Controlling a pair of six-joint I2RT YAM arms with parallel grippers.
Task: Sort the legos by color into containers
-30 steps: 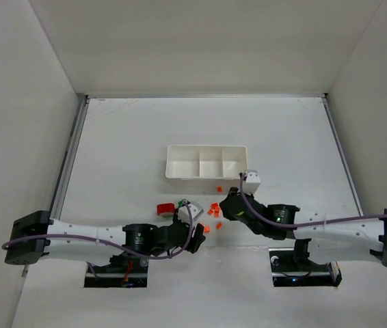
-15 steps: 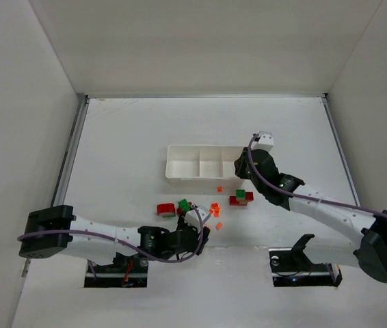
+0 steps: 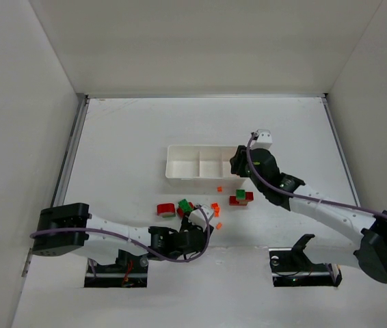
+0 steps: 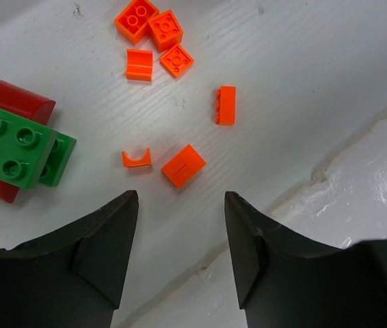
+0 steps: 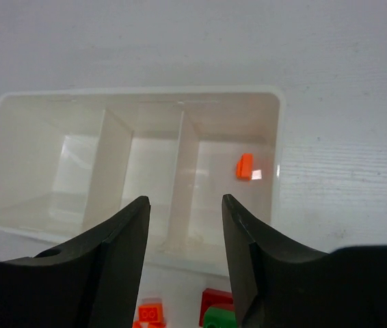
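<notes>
The white tray (image 3: 180, 176) has three compartments side by side. My right gripper (image 3: 236, 164) hangs open over its right end with nothing between the fingers. In the right wrist view, one orange piece (image 5: 244, 166) lies in the right compartment of the tray (image 5: 139, 91), just beyond the right gripper (image 5: 184, 199). My left gripper (image 4: 180, 198) is open and empty, low over the table. Just ahead of it lie an orange square (image 4: 183, 165) and a small orange arch (image 4: 137, 159). A green brick (image 4: 12, 147) on a red one (image 4: 12, 102) sits to its left.
More orange pieces (image 3: 215, 207) are scattered in front of the tray. A red-and-green stack (image 3: 241, 197) stands below the tray's right end, and a red brick (image 3: 164, 208) and a green brick (image 3: 184, 204) lie left of the orange pieces. White walls enclose the table.
The right arm rose from the table to the tray's right end, and its jaws have opened; an orange piece now lies in the right compartment. The left gripper came down slightly toward the table.
</notes>
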